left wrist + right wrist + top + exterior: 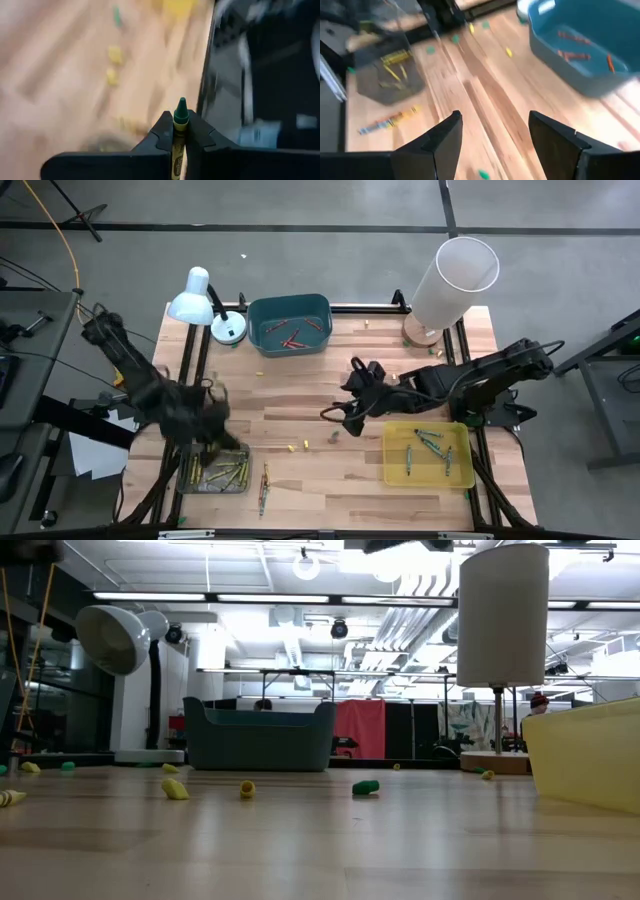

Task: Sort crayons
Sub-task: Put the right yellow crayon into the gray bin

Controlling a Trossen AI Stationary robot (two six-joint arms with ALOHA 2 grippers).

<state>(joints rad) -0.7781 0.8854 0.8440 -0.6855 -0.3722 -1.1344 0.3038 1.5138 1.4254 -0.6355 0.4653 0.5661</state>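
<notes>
While the left hand [180, 131] pinches a green-tipped crayon [179, 135] with a yellow-green wrapper upright between its fingers, above the grey tray [200, 483] of yellow sticks at the table's [320, 390] near left corner. The right hand [492, 132] hangs wide apart and empty over mid-table, between the teal bin [290, 308] holding red crayons and the yellow tray [392, 470].

No readable text, labels or numbers anywhere.
</notes>
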